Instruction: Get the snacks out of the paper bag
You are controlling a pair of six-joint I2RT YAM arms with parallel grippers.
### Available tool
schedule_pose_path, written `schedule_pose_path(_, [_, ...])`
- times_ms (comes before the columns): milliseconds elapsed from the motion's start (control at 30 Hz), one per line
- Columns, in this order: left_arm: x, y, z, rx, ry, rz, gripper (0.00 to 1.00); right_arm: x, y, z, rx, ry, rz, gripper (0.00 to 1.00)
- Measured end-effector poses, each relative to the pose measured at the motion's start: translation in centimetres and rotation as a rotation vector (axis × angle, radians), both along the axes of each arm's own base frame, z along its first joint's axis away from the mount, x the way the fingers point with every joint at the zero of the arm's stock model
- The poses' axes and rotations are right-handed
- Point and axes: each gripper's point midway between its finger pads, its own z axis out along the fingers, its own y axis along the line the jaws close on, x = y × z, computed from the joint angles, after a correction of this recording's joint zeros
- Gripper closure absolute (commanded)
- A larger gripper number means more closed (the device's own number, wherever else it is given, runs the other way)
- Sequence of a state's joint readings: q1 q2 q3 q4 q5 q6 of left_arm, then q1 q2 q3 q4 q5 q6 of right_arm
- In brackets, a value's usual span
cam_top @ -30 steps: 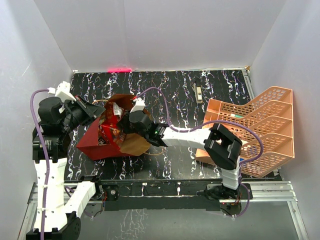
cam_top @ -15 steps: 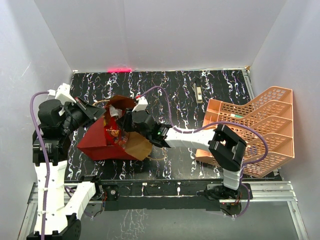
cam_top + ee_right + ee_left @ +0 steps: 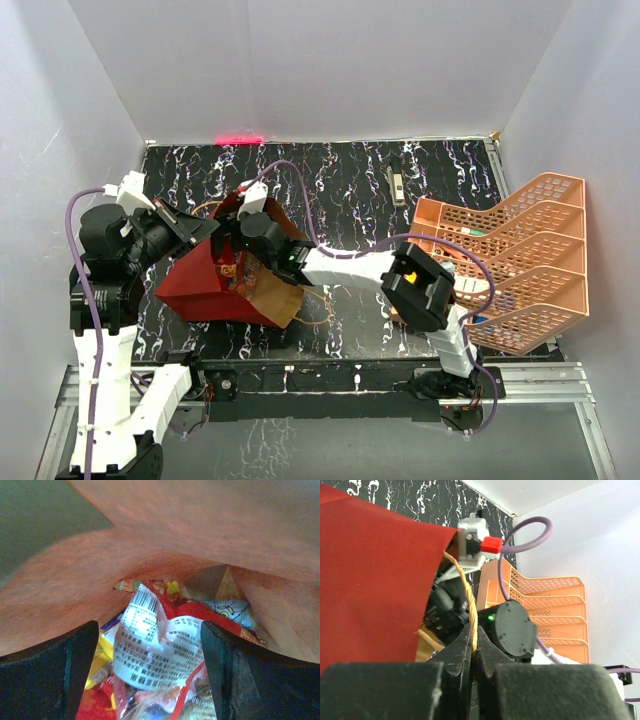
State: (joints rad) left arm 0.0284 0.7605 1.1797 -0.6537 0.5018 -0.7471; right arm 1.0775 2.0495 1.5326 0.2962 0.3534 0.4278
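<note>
**Right fingers in the bag, straddling the red chip packet**

Right fingers are apart, one on each side of the red chip packet, with its white barcode panel facing me. Nothing is gripped yet. Left fingers are together, clamped on the tan cord handle. That holds the mouth of the paper bag up and open.

The snacks I can see are all inside the bag. A yellow wrapper sits low on the left against the red packet, and a pale blue packet lies deeper at the back. The bag lies tilted on the bench, mouth toward my right arm.

How I'd do the grab:
- Push in a little further, so the pads land on the packet body and not just its crumpled top edge. The foil looks slippery and an edge pinch would likely slip.
- Close slowly across the raised fold, and stay clear of the kraft wall and the yellow wrapper.
- Hold tension on the cord, or the mouth will sag onto my wrist.
- Pull out along the bag's axis rather than upward, so the bag doesn't drag along.
</note>
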Motion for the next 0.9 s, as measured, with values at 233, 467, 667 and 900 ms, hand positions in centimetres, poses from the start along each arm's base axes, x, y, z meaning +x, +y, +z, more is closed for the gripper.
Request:
schedule_pose_path(233, [0.0, 0.1, 0.0, 0.002, -0.004, 0.011, 1.00, 2.6, 1.2, -0.8, -0.054, -0.073, -0.074, 0.54])
schedule_pose_path(467, [-0.2, 0.6, -0.3, 0.007, -0.002, 0.048, 1.00, 2.7, 1.0, -1.1, -0.103, -0.094, -0.062, 0.93])
schedule_pose_path(667, [0.1, 2.2, -0.4, 0.010, -0.002, 0.163, 1.00, 2.1, 1.2, -1.3, -0.106, -0.094, -0.023, 0.93])
schedule_pose_path(900, [0.0, 3.3, -1.2, 0.015, 0.023, 0.240, 1.00, 0.5, -0.5, -0.1, -0.065, -0.100, 0.012, 0.93])
